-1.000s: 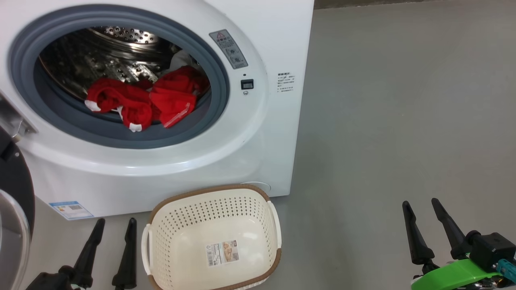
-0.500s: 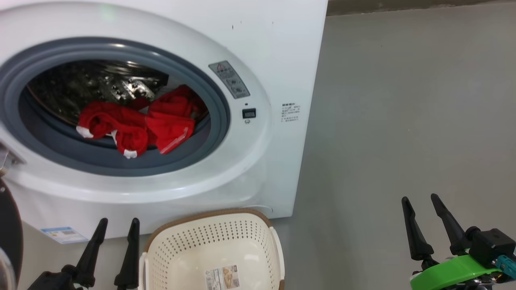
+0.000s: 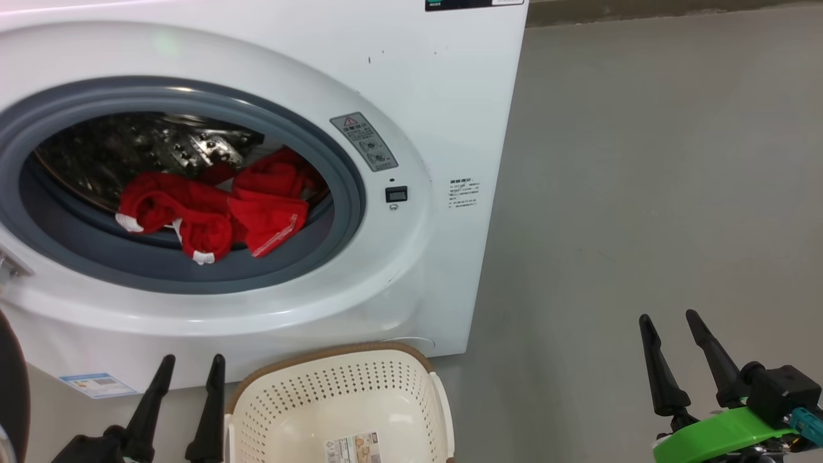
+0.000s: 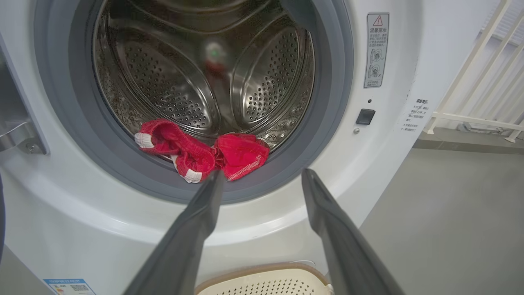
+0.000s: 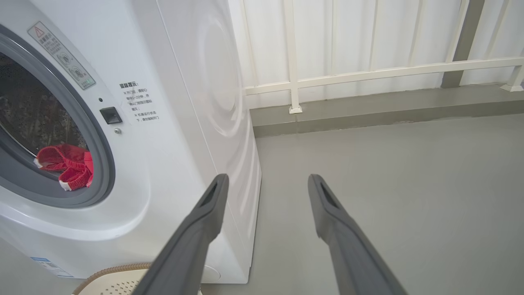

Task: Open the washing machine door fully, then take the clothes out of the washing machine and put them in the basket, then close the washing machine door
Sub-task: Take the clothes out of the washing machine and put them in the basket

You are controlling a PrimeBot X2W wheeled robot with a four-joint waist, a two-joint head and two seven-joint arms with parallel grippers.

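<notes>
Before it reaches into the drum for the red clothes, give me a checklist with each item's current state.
1. Washing machine door fully open: cannot tell, just its edge is visible.
2. Washing machine mouth unblocked: ok.
3. Clothes lying just inside the mouth: ok.
4. Left gripper open, empty: ok.
5. Right gripper open, empty: ok.
6. Basket below the mouth, no clothes in it: ok.

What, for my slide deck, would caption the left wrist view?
Open left pincer aimed at red clothes in the washer, basket below.
</notes>
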